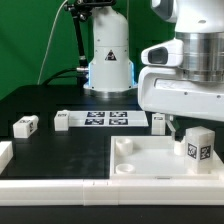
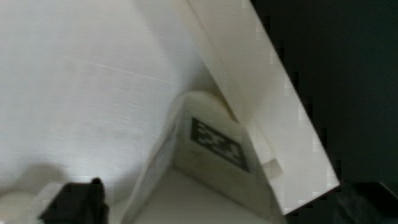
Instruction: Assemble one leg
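Exterior view: leg [image 1: 198, 145] upright in the tray [image 1: 135, 160], near its corner at the exterior view's right; hand [image 1: 172, 124] above, apart from it.

Wrist view: tagged leg [image 2: 217, 140] against tray wall; hand state unclear.

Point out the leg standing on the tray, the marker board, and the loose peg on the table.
leg [image 1: 197, 145], exterior view, tagged face.
marker board [image 1: 105, 119], exterior view, middle tags.
loose peg [image 1: 25, 125], exterior view, its side.

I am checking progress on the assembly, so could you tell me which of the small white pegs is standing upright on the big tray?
The peg at the exterior view's right, standing on the tray. The other pegs lie on the black table.
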Robot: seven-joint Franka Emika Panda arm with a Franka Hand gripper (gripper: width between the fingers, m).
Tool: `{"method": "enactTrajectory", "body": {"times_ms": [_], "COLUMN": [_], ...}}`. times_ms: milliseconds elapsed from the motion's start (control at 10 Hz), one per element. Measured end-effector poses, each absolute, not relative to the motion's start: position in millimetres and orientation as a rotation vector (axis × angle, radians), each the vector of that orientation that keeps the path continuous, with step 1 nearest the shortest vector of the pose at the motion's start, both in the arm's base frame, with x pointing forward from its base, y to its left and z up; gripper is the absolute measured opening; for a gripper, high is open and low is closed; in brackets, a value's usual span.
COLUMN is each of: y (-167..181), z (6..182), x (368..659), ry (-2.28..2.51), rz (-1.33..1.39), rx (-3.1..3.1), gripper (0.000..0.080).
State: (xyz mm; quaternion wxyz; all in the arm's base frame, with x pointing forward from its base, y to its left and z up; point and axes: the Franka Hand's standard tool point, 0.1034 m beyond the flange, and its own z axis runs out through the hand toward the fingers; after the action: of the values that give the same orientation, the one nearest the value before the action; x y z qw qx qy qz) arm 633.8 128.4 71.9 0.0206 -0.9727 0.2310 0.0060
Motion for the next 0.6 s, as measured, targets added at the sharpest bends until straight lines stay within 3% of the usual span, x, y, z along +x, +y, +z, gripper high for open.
{"method": "enactTrajectory", "body": {"times_ms": [600], "y": [125.4], "z": [71.7], "x": [634.1], "ry": [-0.084], "rz": [0.001], "rx": [-3.104], "gripper": [0.0649]}}
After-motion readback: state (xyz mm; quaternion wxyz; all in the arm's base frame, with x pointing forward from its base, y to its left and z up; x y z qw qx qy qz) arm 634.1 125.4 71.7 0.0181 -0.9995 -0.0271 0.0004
